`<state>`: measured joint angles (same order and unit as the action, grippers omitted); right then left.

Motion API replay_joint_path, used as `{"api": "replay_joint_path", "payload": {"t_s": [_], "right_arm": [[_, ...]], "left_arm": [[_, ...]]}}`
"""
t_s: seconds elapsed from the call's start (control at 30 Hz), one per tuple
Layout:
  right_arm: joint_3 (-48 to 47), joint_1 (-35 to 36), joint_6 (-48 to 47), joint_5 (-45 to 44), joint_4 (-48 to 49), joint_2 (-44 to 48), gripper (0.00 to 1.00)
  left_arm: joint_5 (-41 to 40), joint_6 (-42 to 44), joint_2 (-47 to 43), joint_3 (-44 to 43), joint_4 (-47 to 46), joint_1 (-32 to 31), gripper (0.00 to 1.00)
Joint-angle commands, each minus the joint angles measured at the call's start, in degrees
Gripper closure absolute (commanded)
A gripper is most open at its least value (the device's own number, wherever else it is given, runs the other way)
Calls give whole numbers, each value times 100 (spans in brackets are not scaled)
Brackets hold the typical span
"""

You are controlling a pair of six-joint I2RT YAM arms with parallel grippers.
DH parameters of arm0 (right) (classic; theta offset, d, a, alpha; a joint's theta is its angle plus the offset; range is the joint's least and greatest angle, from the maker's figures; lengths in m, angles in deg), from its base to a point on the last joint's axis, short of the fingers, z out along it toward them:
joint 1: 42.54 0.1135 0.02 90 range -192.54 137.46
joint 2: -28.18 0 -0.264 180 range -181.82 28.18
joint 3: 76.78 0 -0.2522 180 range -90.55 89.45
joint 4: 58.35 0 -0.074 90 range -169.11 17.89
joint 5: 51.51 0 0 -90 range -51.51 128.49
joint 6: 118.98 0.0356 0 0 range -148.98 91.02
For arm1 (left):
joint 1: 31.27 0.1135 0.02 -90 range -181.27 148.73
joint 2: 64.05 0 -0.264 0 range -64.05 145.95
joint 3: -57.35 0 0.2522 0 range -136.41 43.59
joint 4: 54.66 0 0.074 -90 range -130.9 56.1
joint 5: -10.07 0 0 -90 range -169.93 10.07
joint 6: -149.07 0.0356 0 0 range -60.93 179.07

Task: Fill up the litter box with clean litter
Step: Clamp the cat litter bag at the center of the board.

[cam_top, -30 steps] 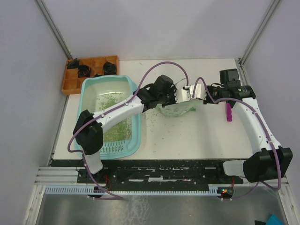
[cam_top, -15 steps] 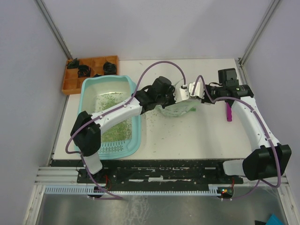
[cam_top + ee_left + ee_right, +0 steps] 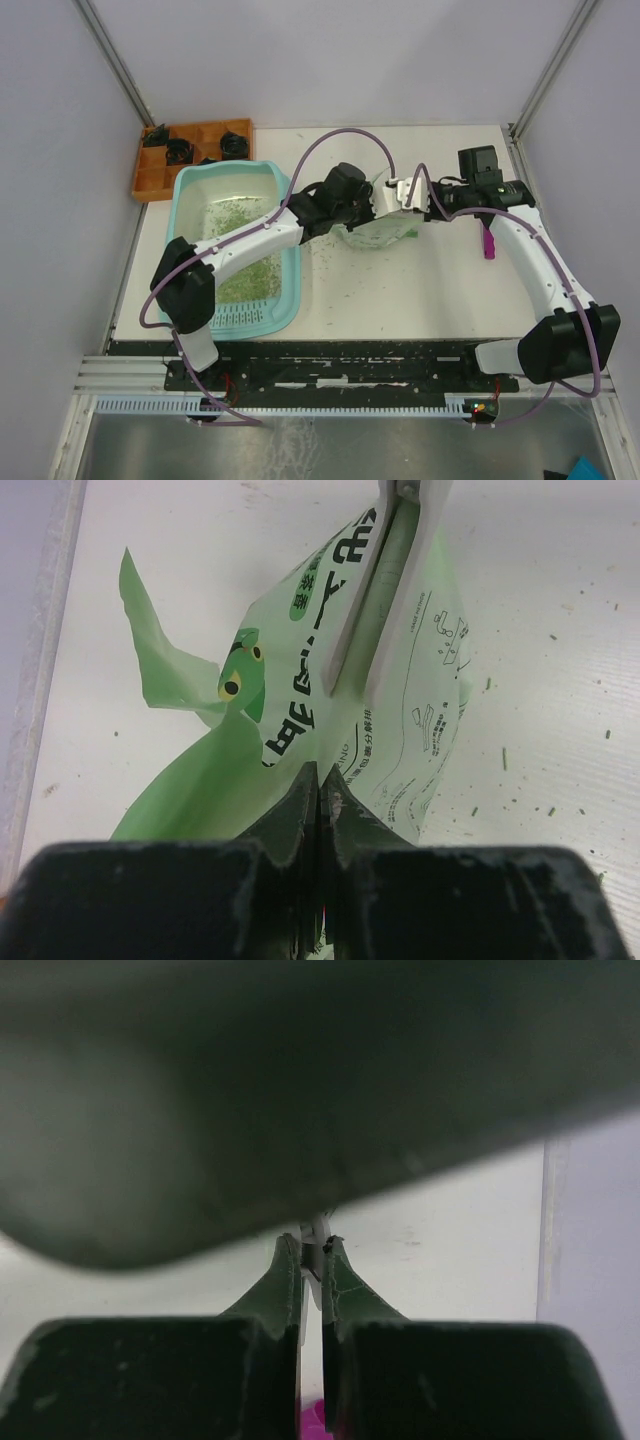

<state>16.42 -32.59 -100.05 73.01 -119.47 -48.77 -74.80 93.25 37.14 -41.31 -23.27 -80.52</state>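
Note:
The light teal litter box lies at the left of the table, with pale green litter spread over its floor. To its right, the green and white printed bag hangs between both grippers. My left gripper is shut on the bag's upper part. A long white clip runs across the bag. My right gripper is shut on a thin white piece that looks like that clip's end. The left arm blocks most of the right wrist view.
An orange compartmented tray with black parts sits at the back left, touching the litter box. A magenta scoop lies under the right forearm. Loose granules are scattered on the table right of the box.
My right gripper has shifted slightly left, toward the litter box. Both grips are unchanged.

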Motion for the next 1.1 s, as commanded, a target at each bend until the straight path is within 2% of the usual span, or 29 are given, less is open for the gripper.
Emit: {"api": "replay_joint_path", "payload": {"t_s": [0.0,0.2,0.97,1.0,1.07], "right_arm": [[27,200,-342,253,48,-56,98],[-32,413,-638,114,-90,-109,98],[149,880,-656,-625,339,-518,98],[154,880,-662,-662,341,-513,97],[167,885,-627,-710,360,-498,88]], "left_arm": [[390,-205,-316,-118,-572,-115,97],[387,-198,-284,-154,-562,-117,97],[388,-226,-358,-157,-443,-117,97],[386,-231,-354,-151,-456,-114,97],[360,-243,-349,-149,-471,-118,91]]}}
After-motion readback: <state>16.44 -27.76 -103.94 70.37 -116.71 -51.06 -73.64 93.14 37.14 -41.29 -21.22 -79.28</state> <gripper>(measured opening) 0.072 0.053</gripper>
